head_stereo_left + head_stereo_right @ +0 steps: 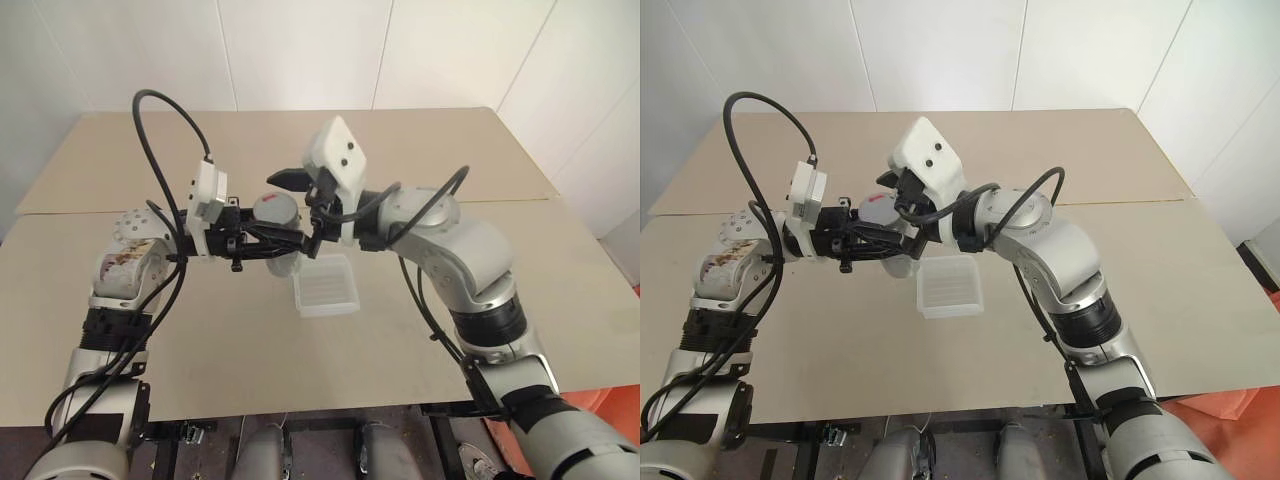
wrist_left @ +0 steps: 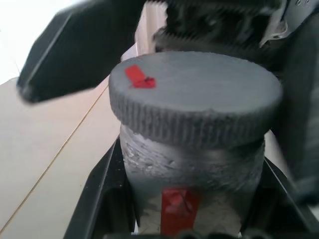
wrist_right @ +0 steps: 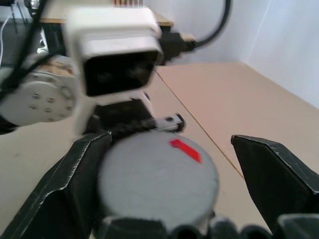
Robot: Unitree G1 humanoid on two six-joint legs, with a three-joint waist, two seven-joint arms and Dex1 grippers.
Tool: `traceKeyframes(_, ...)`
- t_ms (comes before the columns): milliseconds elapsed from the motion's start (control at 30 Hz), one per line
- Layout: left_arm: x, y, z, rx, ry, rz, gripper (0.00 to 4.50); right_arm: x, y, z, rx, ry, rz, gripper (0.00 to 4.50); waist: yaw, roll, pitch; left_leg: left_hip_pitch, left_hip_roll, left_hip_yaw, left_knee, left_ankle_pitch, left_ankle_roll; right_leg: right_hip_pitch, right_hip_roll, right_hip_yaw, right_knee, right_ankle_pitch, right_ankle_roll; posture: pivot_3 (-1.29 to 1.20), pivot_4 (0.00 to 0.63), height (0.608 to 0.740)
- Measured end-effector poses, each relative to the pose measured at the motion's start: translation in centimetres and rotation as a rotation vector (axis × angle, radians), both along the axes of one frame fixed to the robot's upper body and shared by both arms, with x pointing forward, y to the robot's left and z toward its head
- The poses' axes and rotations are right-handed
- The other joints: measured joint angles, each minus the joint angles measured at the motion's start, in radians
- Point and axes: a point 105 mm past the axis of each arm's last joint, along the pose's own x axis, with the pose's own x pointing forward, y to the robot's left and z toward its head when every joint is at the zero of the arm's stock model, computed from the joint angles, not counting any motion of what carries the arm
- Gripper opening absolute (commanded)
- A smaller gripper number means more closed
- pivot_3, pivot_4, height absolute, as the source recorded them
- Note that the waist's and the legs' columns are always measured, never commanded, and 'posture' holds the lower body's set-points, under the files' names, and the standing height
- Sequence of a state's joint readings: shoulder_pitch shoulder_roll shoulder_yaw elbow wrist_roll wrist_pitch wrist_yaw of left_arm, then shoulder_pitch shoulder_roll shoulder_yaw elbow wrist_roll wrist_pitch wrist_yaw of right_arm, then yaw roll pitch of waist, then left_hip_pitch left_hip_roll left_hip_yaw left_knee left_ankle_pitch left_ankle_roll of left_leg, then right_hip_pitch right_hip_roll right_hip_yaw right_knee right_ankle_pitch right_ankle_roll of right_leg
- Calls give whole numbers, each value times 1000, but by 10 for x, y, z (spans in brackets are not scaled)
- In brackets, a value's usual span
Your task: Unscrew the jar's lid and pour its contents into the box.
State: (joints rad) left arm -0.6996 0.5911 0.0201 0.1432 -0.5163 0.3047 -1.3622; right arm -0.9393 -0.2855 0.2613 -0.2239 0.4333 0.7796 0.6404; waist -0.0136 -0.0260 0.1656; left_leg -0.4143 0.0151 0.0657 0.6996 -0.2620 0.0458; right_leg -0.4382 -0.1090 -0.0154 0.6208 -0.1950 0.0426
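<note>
My left gripper (image 1: 283,243) is shut on the jar (image 2: 192,169), holding it upright above the table. Its body looks whitish with a red label. The grey lid (image 2: 194,94) with a small red mark sits on top of the jar. My right gripper (image 3: 169,139) stands open with one finger on each side of the lid (image 3: 157,181); a gap shows at one finger. The contents are hidden inside the jar. The box (image 1: 325,285), a shallow translucent white tray, lies on the table just below and to the right of the jar.
A wide beige table (image 1: 480,160) stretches around the box, with a seam running across it. White walls stand behind it. Black cables loop above both wrists.
</note>
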Motion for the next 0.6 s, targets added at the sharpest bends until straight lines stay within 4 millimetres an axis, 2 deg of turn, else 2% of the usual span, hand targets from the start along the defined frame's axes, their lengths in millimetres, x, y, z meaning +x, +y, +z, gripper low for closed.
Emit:
traceKeyframes(167,0,1,0,2,-1,7,2012,0,-4,0,-5,2,10,4474,-2,0,0,0,0,0,0,0,0,0,0,0,0,0,0,0,150,740)
traceKeyframes(433,2,8,3,8,-9,36,2012,-5,-29,1,-5,-12,11,4474,0,0,0,0,0,0,0,0,0,0,0,0,0,0,0,0,150,740)
traceKeyframes(600,1,11,4,10,-15,39,2012,-2,-44,6,5,-27,-33,4474,0,0,0,0,0,0,0,0,0,0,0,0,0,0,0,0,150,740)
